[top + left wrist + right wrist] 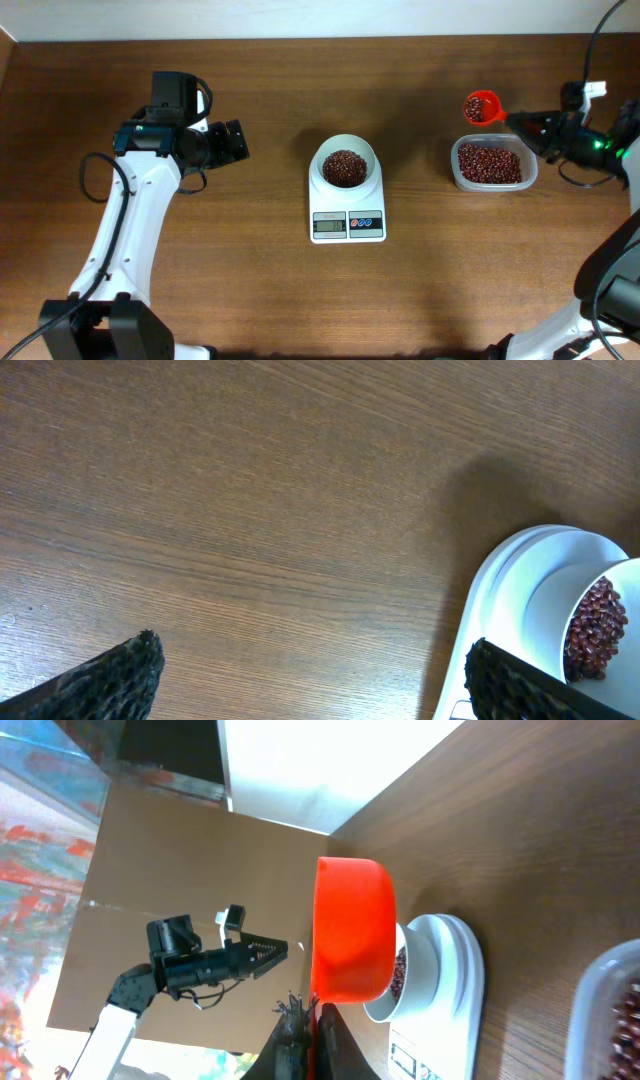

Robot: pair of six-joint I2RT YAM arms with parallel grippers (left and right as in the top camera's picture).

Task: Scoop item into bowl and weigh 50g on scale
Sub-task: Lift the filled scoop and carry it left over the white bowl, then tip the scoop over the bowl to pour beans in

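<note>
The white bowl (pixel 345 150) sits on the scale (pixel 347 226) at the table's centre, with dark red-brown beans (pixel 344 168) heaped inside. My right gripper (pixel 515 121) is shut on the handle of a red scoop (pixel 481 106), which holds some beans and hovers just beyond the clear tub. The right wrist view shows the scoop (pixel 350 930) held level in my gripper (pixel 312 1040), with the bowl (pixel 415 970) and scale (pixel 455 1010) behind it. My left gripper (pixel 243 142) is open and empty, left of the scale. Its wrist view shows the bowl (pixel 555 600) at the right, past its wide-apart fingers (pixel 125 675).
A clear plastic tub (pixel 490 164) full of beans stands right of the scale, under my right arm. The tub's rim (pixel 605 1010) shows at the right wrist view's lower right. A wall runs along the table's far edge.
</note>
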